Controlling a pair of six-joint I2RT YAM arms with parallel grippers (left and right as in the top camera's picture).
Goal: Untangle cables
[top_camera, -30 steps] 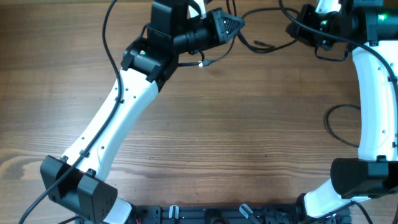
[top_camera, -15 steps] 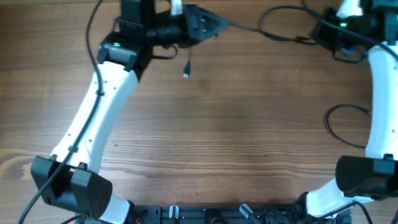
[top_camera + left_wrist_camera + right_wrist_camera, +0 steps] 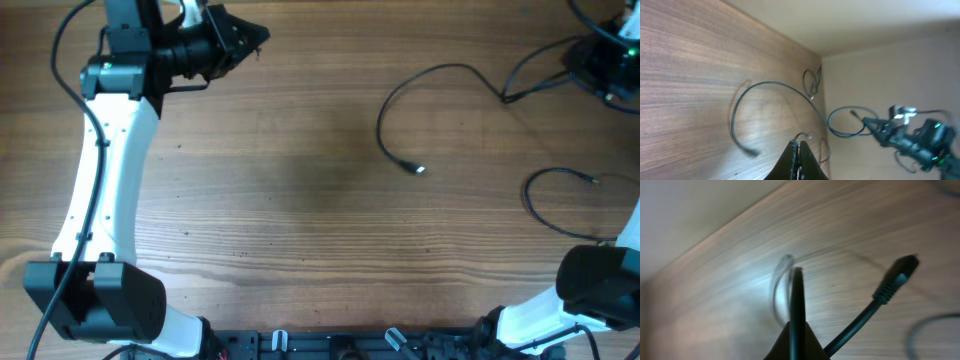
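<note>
Count from above: two arms, two grippers, two cables I can follow.

Long cable (image 3: 381, 125): starts at the right gripper (image 3: 585, 62) in the far right corner, arches toward the middle and curls down to a silver-tipped plug (image 3: 420, 170) hanging loose above the wood.

Second cable (image 3: 527, 195): an open loop near the right edge, well apart from the first. Its lower end passes behind the right arm (image 3: 600, 290).

Left gripper (image 3: 258, 33): far left corner, well apart from both cables, fingers pressed flat together in its own wrist view.

Right gripper: jaws closed. In its wrist view a black moulded plug end (image 3: 896, 277) on a short stub sticks out beside the closed fingers (image 3: 797, 287), so it is clamped on that cable.

Hard to make out: the right gripper is cut by the frame edge from above, and the dark clump around it mixes cord with the arm's own wiring, so I cannot count more cables there. The right wrist view is blurred.
</note>
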